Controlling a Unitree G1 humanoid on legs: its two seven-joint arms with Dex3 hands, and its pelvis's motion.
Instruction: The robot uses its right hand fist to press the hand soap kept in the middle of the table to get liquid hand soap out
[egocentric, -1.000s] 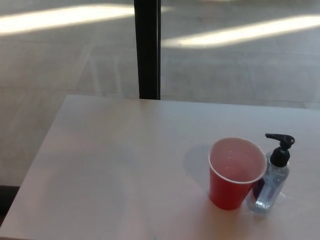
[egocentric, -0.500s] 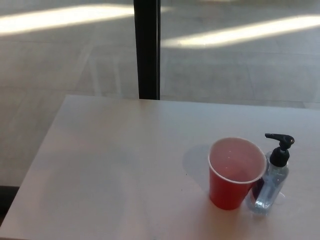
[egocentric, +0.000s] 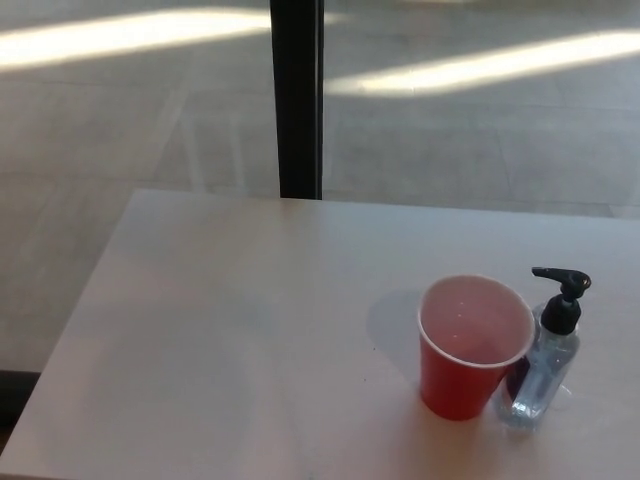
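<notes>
One clear plastic soap bottle with a black pump (egocentric: 545, 350) is stood upright, its spout pointed left over the red plastic cup (egocentric: 470, 345) touching it. No hands are seen, so their fingers cannot be told.

A pale table (egocentric: 230, 330) fills the lower part of the head view, and neither robot hand shows in it, so nothing can be placed against a hand. A red cup (egocentric: 472, 350) stands upright and open on the table's right side. Just to its right, touching or nearly touching it, stands a clear hand soap bottle (egocentric: 540, 375) with a black pump (egocentric: 563, 295) whose spout points left over the cup's rim. Beyond the far edge rises a dark post (egocentric: 297, 100) against a sunlit floor (egocentric: 480, 130).
</notes>
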